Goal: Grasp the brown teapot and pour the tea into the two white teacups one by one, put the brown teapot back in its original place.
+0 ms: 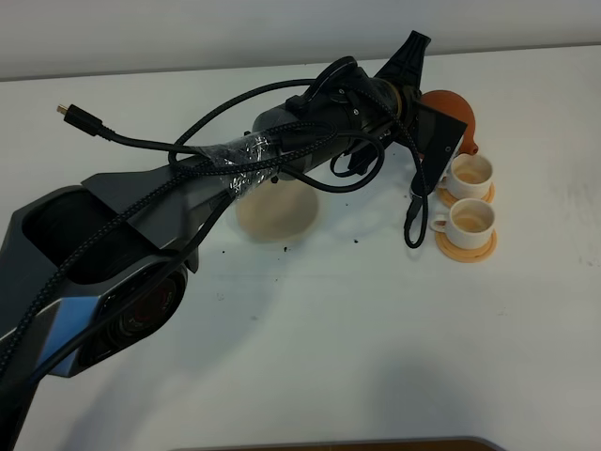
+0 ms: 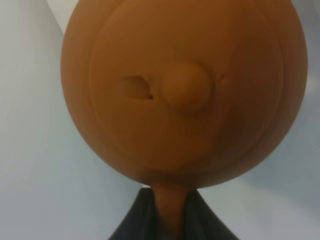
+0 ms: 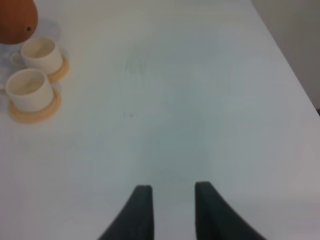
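Observation:
The brown teapot (image 1: 453, 111) is held in the air by my left gripper (image 2: 170, 220), whose fingers are shut on its straight side handle. It hangs just behind the far white teacup (image 1: 470, 172), with its spout end toward that cup. In the left wrist view the lid and knob (image 2: 186, 90) face the camera. The near teacup (image 1: 470, 220) stands on its orange saucer (image 1: 467, 246). Both cups look pale tan inside. The beige disc (image 1: 278, 212) lies bare under my left arm. My right gripper (image 3: 172, 210) is open and empty over bare table, far from the cups (image 3: 30, 86).
My left arm (image 1: 188, 207) and its cables stretch across the table's middle and hide part of the disc. A loose cable loop (image 1: 414, 216) hangs beside the near cup. Small dark specks (image 1: 282, 247) lie by the disc. The table's edge (image 3: 287, 65) shows in the right wrist view.

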{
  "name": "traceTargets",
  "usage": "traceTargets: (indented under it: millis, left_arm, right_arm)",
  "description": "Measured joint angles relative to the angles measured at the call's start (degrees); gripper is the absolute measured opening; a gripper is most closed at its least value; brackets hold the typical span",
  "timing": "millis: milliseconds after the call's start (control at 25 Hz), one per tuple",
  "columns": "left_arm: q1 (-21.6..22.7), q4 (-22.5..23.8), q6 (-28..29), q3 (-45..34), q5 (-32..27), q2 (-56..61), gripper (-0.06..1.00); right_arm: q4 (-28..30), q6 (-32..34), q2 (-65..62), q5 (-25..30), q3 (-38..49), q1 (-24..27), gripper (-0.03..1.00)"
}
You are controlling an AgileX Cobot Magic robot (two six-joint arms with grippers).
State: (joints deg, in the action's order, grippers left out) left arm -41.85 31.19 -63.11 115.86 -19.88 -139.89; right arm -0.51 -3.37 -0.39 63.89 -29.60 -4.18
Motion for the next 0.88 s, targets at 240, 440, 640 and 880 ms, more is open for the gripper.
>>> traceTargets:
  millis: [240,440,640,880]
  left_arm:
    - [0.00,3.47,-0.60,0.00,0.34,0.00,0.14]
    - [0.00,5.24,-0.60,0.00,0.84,0.00,0.14]
    - [-0.05,7.49,-0.93,0.00,2.30,0.00,0.14]
    - [-0.11,10.84,-1.04,0.00,4.12,0.00,0.14]
  right_arm:
    - [0.00,0.00,0.00,0.00,0.00,0.00,0.24]
    - [0.00,0.00,0.00,0.00,0.00,0.00,0.24]
    - [0.00,0.00,0.00,0.00,0.00,0.00,0.24]
    - [0.00,0.00,0.00,0.00,0.00,0.00,0.24]
